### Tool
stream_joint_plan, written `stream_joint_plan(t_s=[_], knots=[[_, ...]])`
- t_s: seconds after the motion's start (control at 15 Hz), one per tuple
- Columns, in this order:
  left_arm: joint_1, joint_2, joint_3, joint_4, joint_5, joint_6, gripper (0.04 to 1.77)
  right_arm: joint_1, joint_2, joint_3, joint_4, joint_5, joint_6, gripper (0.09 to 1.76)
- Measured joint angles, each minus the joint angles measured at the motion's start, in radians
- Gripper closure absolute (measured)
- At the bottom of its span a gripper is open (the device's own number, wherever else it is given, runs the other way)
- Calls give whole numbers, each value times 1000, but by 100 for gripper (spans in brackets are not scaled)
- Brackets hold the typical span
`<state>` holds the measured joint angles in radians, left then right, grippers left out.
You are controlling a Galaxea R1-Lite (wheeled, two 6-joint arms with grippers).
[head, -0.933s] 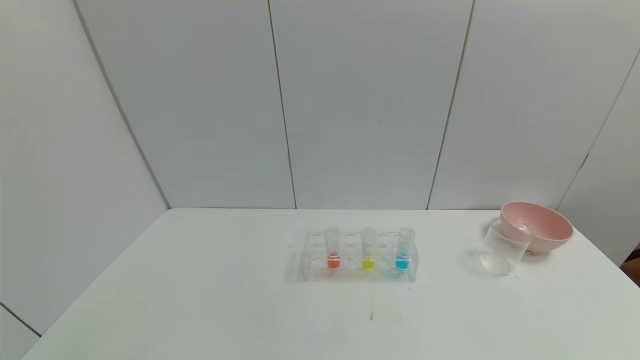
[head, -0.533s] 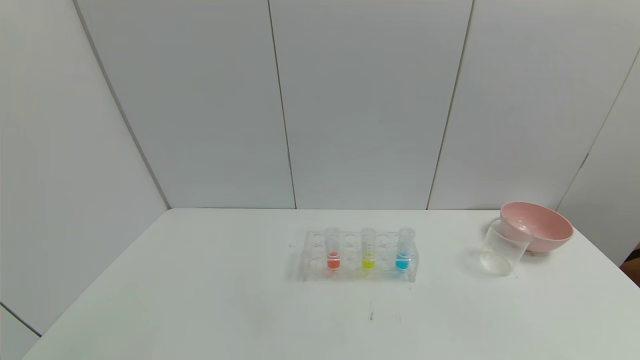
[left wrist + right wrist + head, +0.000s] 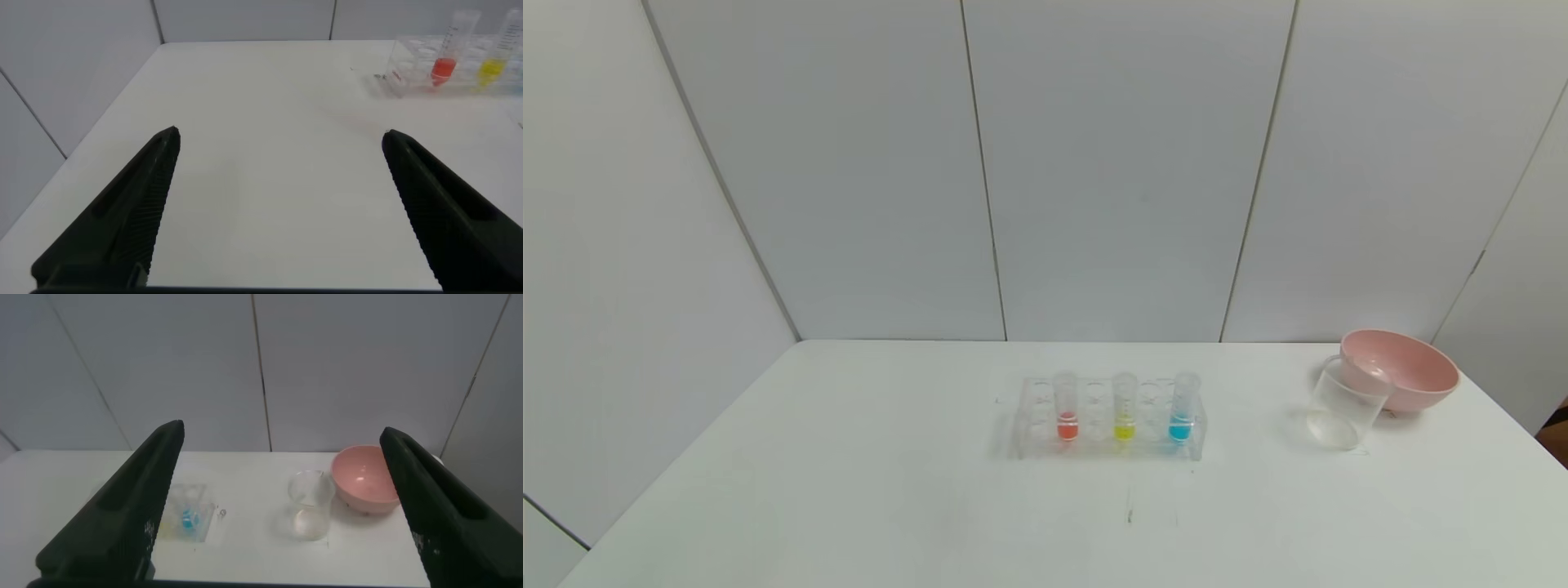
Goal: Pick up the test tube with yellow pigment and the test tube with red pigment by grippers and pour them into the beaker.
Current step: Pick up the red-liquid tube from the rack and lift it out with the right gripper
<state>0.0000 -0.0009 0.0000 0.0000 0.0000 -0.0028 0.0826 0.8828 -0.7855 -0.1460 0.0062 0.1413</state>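
A clear tube rack (image 3: 1107,418) stands mid-table. In it the test tube with red pigment (image 3: 1067,408) is on the left, the test tube with yellow pigment (image 3: 1125,407) in the middle, a blue-liquid tube (image 3: 1183,408) on the right. The clear beaker (image 3: 1342,403) stands at the right, against the pink bowl. Neither gripper shows in the head view. My left gripper (image 3: 279,135) is open and empty, well short of the rack (image 3: 445,61), with the red tube (image 3: 444,59) and yellow tube (image 3: 493,61) beyond it. My right gripper (image 3: 282,434) is open and empty, back from the beaker (image 3: 310,505).
A pink bowl (image 3: 1401,367) sits at the table's far right, touching the beaker; it also shows in the right wrist view (image 3: 368,478). White wall panels close the back and left. The table (image 3: 849,490) has bare surface in front of and left of the rack.
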Motion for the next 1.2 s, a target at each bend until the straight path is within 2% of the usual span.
stream_joint_plan(t_s=[0.13, 0.4, 0.73, 0.93, 1.2], knots=[[0, 0, 0, 0, 0, 0, 5, 114, 124, -32, -84, -116, 13, 14], [0, 0, 0, 0, 0, 0, 5, 394, 281, -32, -208, -416, 16, 14], [0, 0, 0, 0, 0, 0, 5, 755, 508, -15, -467, -790, 11, 14], [0, 0, 0, 0, 0, 0, 5, 900, 667, -12, -613, -883, 8, 14], [0, 0, 0, 0, 0, 0, 5, 988, 861, -55, -746, -920, 10, 14]])
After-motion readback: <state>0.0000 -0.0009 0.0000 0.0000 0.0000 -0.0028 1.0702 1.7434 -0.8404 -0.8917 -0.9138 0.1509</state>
